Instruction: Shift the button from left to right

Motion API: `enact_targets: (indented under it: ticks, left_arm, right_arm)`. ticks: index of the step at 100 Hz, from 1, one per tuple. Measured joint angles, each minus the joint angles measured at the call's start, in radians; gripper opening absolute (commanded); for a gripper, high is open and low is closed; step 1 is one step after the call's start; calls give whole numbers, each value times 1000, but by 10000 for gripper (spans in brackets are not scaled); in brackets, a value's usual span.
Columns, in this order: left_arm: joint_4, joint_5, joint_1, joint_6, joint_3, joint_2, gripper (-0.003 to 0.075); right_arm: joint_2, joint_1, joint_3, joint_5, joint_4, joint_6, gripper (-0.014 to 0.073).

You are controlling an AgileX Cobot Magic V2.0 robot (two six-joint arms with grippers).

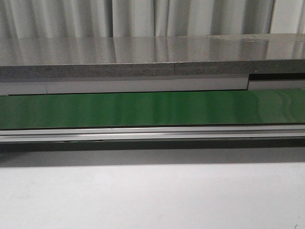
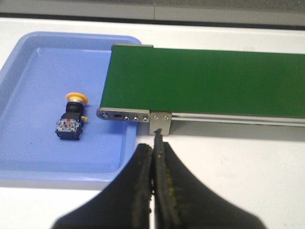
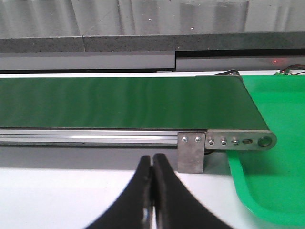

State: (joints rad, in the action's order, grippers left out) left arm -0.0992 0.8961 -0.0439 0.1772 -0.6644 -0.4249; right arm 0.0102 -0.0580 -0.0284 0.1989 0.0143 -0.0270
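The button (image 2: 71, 118) shows only in the left wrist view. It is a small push-button with a round yellow-orange cap on a black boxy body, and the end opposite the cap carries small bluish and red details, with a small yellow tab on one side. It lies on its side on the floor of a shallow blue tray (image 2: 28, 157), free of the tray's walls. The end of a green belt (image 2: 200, 81) reaches over the tray's edge just beside the button, and the two do not touch. Nothing holds the button
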Motion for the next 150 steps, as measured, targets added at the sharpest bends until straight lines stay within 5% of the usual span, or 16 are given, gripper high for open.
enact_targets:
  ticks: [50,62,77,86,124,150]
  left_arm:
    - [35,58,0,0,-14,-54,3]
    - [70,58,0,0,-14,-54,178]
    - [86,60,0,0,-14,-54,547]
    - [87,60,0,0,-14,-54,650]
    - [53,60,0,2,-36,-89,608]
    - [-60,79,2,11,-167,-351,599]
  right_arm:
    - [0,0,0,0,0,0,-68]
    - [0,0,0,0,0,0,-68]
    - [0,0,0,0,0,0,-68]
    - [0,0,0,0,0,0,-68]
    - [0,0,0,0,0,0,-68]
    - [0,0,0,0,0,0,-68]
